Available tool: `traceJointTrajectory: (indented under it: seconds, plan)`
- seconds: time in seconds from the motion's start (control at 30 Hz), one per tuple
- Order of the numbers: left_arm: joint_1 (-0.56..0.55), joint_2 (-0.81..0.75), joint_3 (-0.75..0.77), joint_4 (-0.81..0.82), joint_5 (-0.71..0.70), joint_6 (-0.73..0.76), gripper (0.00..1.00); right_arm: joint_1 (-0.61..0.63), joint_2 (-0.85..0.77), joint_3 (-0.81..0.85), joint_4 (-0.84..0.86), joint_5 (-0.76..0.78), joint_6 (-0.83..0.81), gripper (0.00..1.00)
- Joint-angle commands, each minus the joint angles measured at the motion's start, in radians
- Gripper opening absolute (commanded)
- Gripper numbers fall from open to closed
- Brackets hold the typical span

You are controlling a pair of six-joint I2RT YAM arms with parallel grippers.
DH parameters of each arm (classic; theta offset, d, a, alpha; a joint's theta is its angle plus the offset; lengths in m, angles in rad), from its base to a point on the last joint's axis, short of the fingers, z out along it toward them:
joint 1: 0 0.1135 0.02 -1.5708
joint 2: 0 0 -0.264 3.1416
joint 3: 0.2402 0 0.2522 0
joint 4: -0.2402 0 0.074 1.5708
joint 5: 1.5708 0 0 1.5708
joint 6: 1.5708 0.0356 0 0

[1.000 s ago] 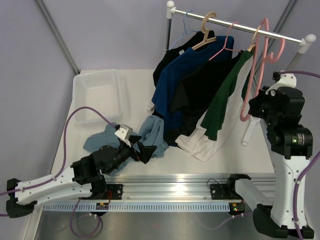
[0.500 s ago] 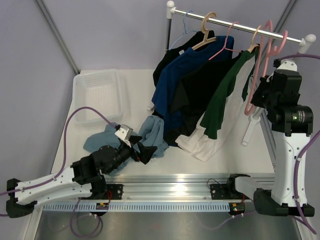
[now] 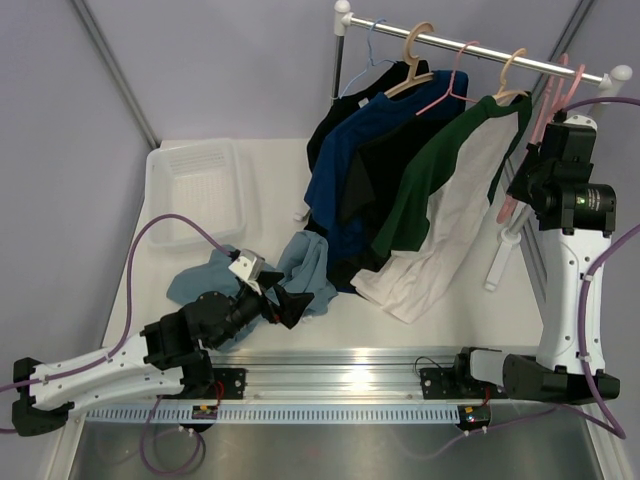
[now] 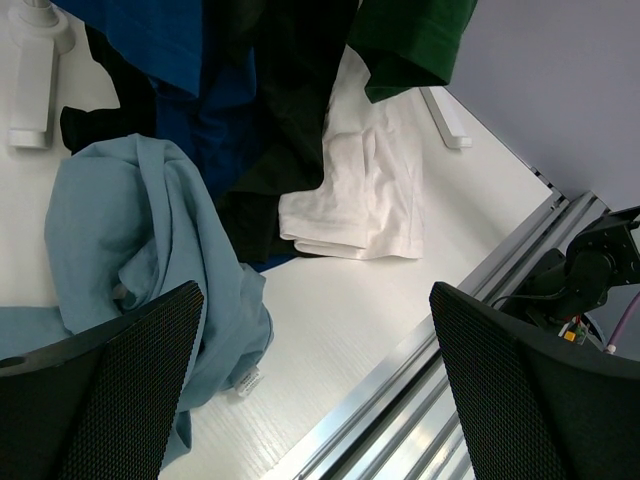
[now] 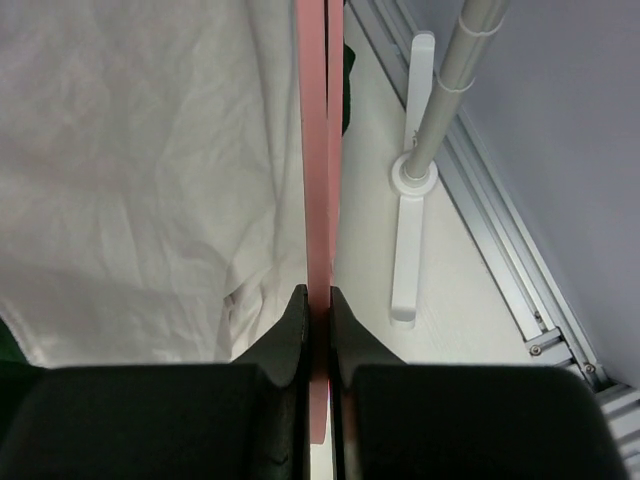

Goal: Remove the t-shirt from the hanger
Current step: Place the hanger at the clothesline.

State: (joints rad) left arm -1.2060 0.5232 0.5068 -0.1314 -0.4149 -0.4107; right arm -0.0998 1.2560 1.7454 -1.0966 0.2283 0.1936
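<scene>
4 hung tees (image 3: 440, 190), 1 loose lt-blue tee (image 3: 305, 265), 1 clr tray (image 3: 195, 190), 2 robot arms (image 3: 100, 370).

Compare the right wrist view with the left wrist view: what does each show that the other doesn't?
Right wrist only: the thin pink plastic hanger, pinched edge-on in the shut right gripper.
Left wrist only: the crumpled light blue t-shirt lying on the white table, the dark blue hanging shirt, the aluminium rail and the open left gripper.
Both: the white shirt fabric and the table surface.
</scene>
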Motion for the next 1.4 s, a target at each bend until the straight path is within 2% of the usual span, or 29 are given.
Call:
traceJointTrajectory:
  seconds: [0.0,0.17,0.5,1.1,1.13,1.27,1.37]
  plan:
    - [0.003,-0.009,-0.004,0.050,0.010,0.004,0.99,-0.009,-0.001,-0.004,0.037,0.054,-0.032,0.00]
    - [0.002,-0.005,-0.005,0.052,0.005,0.004,0.99,-0.009,0.008,0.020,0.055,0.029,-0.085,0.00]
    - [0.003,0.003,-0.001,0.050,0.005,0.004,0.99,-0.009,0.054,0.051,0.070,-0.121,-0.109,0.00]
    - [0.003,-0.002,0.001,0.050,0.018,0.003,0.99,-0.009,0.022,-0.055,0.072,-0.053,-0.105,0.01]
    - [0.003,-0.002,0.001,0.050,0.019,0.003,0.99,-0.009,0.019,-0.064,0.073,-0.053,-0.103,0.02]
    - [0.003,0.003,-0.001,0.053,0.019,0.003,0.99,-0.009,0.005,-0.058,0.069,-0.052,-0.091,0.20]
    - [0.003,0.003,0.001,0.052,0.021,0.003,0.99,-0.009,0.008,-0.040,0.064,-0.050,-0.088,0.24]
